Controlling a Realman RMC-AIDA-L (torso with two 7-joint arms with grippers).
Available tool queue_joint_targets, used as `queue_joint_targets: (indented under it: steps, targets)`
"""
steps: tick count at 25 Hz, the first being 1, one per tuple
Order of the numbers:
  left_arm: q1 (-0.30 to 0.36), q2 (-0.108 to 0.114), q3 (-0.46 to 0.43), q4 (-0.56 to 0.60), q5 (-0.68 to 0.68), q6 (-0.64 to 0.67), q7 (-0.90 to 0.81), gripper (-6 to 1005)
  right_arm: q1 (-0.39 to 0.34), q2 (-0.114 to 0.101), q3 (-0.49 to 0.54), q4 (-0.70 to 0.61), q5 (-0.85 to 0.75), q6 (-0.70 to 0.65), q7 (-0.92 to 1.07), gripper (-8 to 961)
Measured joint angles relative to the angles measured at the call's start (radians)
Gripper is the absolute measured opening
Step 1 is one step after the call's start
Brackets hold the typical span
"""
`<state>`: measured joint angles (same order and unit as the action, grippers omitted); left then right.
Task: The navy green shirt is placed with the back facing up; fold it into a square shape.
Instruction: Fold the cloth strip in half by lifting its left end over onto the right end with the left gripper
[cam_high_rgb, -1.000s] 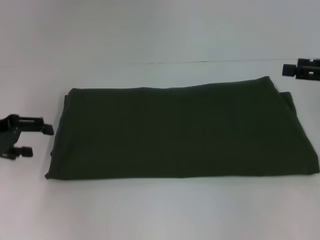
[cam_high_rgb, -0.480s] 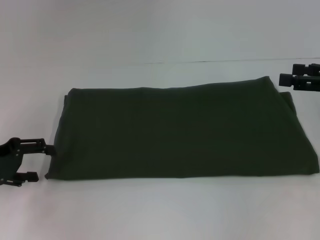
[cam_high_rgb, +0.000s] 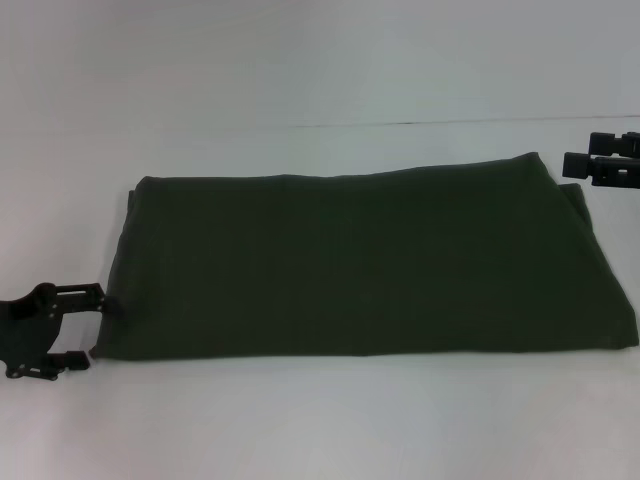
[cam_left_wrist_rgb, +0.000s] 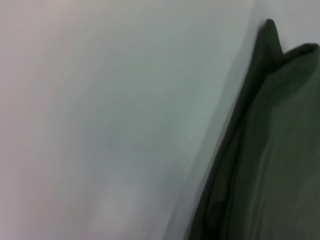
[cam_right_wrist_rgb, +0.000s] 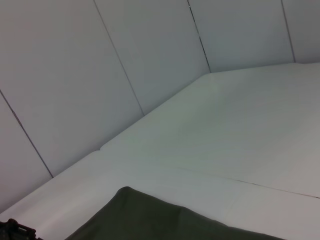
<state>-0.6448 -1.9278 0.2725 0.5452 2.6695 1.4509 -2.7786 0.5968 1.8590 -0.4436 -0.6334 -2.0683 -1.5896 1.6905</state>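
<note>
The navy green shirt (cam_high_rgb: 360, 265) lies flat on the white table as a long folded rectangle, plain side up. My left gripper (cam_high_rgb: 90, 328) is open at the shirt's near-left corner, with its farther finger touching the cloth edge and its nearer finger just off the corner. Close beside the shirt's far-right corner, my right gripper (cam_high_rgb: 582, 152) stands open and apart from the cloth. The left wrist view shows the layered shirt edge (cam_left_wrist_rgb: 270, 150), and the right wrist view shows one shirt corner (cam_right_wrist_rgb: 150, 215).
The white table (cam_high_rgb: 320, 430) runs all round the shirt, with a thin seam line (cam_high_rgb: 420, 123) across its far part. Pale wall panels (cam_right_wrist_rgb: 100, 75) rise behind the table.
My left gripper has moved toward me and in against the shirt's near-left corner. My right gripper has come slightly nearer, beside the far-right corner. The shirt has not moved.
</note>
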Motion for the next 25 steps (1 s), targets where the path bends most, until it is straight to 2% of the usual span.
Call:
queue_joint_targets:
  steps: [25]
  targets:
    - [-0.037,-0.002,-0.003,-0.072,-0.008,-0.080,-0.012,884,-0.002,-0.005,0.003,0.000,0.003,-0.019,0.008,945]
